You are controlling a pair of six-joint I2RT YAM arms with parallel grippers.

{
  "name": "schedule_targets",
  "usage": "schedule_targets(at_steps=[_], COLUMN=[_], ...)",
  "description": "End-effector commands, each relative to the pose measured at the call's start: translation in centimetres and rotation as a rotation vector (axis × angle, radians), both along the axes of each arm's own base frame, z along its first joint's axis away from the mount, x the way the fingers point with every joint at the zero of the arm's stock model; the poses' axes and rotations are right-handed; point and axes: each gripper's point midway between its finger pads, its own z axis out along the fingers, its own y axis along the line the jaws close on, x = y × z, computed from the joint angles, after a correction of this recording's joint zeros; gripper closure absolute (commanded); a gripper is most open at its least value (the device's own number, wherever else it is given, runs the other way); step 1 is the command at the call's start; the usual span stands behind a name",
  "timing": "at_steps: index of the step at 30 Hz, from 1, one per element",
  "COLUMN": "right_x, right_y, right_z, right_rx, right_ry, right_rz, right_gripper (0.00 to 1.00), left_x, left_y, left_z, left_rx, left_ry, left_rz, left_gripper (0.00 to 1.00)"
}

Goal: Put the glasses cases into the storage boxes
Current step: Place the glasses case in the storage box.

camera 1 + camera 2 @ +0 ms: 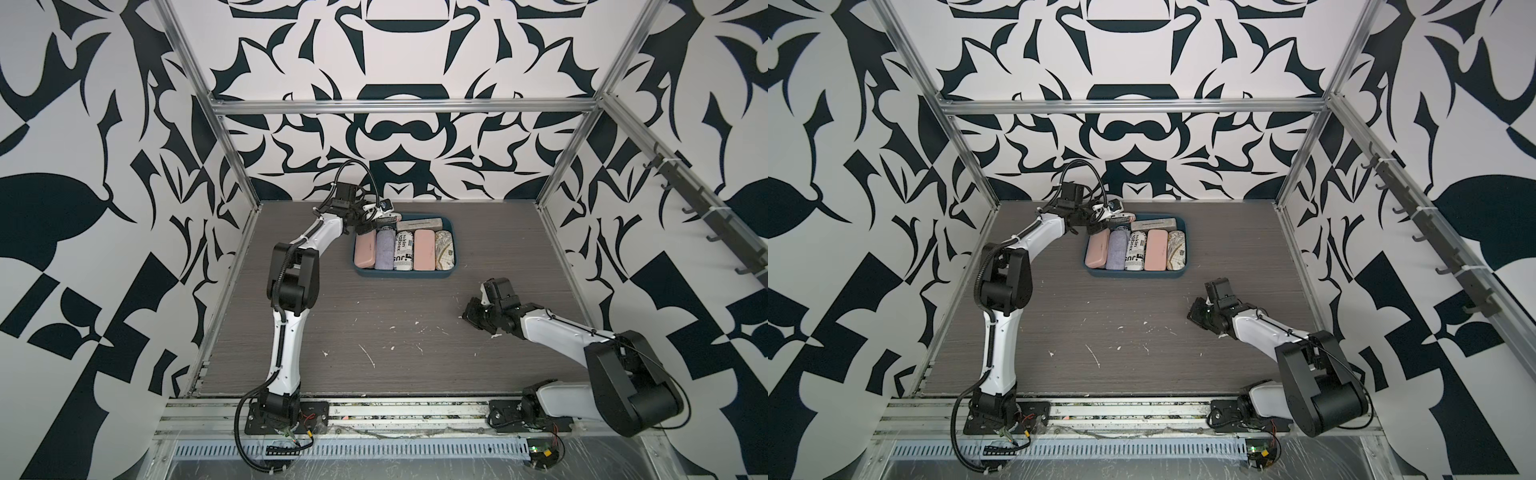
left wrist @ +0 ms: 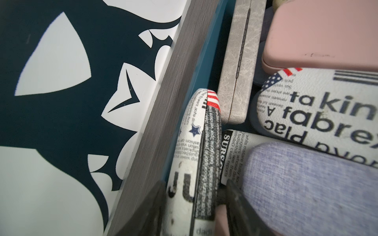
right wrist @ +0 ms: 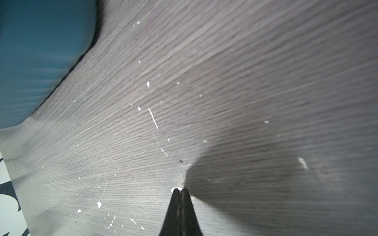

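The dark teal storage box (image 1: 405, 275) (image 1: 1133, 274) sits at the far middle of the table. Across it lie a pink (image 1: 365, 249), a lavender (image 1: 385, 249), a newspaper-print (image 1: 403, 251), another pink (image 1: 424, 250) and a map-print case (image 1: 444, 251). A grey case (image 1: 419, 225) stands along the far wall. My left gripper (image 1: 365, 222) (image 2: 195, 183) is at the box's far left corner. Its jaws straddle a flag newspaper-print case (image 2: 196, 143) (image 1: 388, 217) standing on edge, with a thin gap beside one finger. My right gripper (image 1: 471, 313) (image 3: 180, 189) is shut and empty, tips on the table.
The grey wood-grain table (image 1: 374, 332) carries white flecks and scratches. The box's far wall (image 2: 204, 61) stands close to the table's back edge and the patterned wall. Aluminium frame posts rise at the table's far corners.
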Motion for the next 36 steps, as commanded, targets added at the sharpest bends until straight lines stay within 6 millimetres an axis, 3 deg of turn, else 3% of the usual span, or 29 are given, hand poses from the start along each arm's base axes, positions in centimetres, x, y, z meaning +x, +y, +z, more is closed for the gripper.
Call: schedule_targets(at_steps=[1,7,13,23,36], right_x=[1.5,1.6,1.6,1.8,1.6], right_y=[0.9,1.1,1.4,1.5,1.4], right_z=[1.5,1.4,1.2,1.4,1.4], right_rx=[0.026,0.036,0.045,0.049,0.047], right_ry=[-0.053,-0.049,-0.045,-0.045,-0.041], right_rz=[0.013,0.019,0.022,0.022,0.014], right_gripper=[1.0,1.0,1.0,1.0,1.0], left_x=[-0.7,-0.5,-1.3,-0.8,0.1], left_y=[-0.6,-0.1,-0.2,-0.6,-1.1], left_z=[3.6,3.1,2.2,-0.2,-2.1], left_rx=[-0.067,-0.025,0.015,0.086,0.098], left_ry=[-0.015,0.012,0.027,0.008,0.009], left_rz=[-0.017,-0.01,-0.04,-0.041,-0.04], left_gripper=[0.49,0.55,0.46,0.46,0.7])
